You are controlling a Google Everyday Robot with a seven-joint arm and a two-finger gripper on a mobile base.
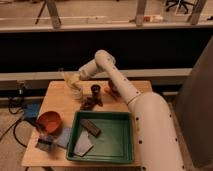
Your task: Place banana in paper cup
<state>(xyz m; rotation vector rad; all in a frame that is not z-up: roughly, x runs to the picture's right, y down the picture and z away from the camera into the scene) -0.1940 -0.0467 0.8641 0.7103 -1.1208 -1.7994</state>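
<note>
Table (pixel 56 100) of pale wood carries all the items under review, and we note the white arm (pixel 145 117) reaching across it from the near right toward the far left. A green tray (pixel 101 114) occupies the near centre, with a dark block (pixel 91 127) and a pale packet (pixel 82 145) lying inside it. An orange bowl (pixel 50 118) sits to the tray's left, and a small dark cup (pixel 95 90) stands beyond the tray's far edge. The paper cup (pixel 77 93) stands upright at the far left, just beside that dark cup. The gripper (pixel 76 82) hangs directly above the paper cup. The banana (pixel 71 78) shows as a yellow shape at the gripper's tip, above the cup's mouth and seemingly not yet inside. We cannot tell whether the claw is spread or pinching the fruit. Our chief concern is the fit: the banana looks long against a narrow, light cup, so a tilted or off-centre entry could catch the rim and tip the cup over. A descent pressed too low could crush or shove the cup toward its dark neighbour. We find no brand, label or writing that can be read.
</note>
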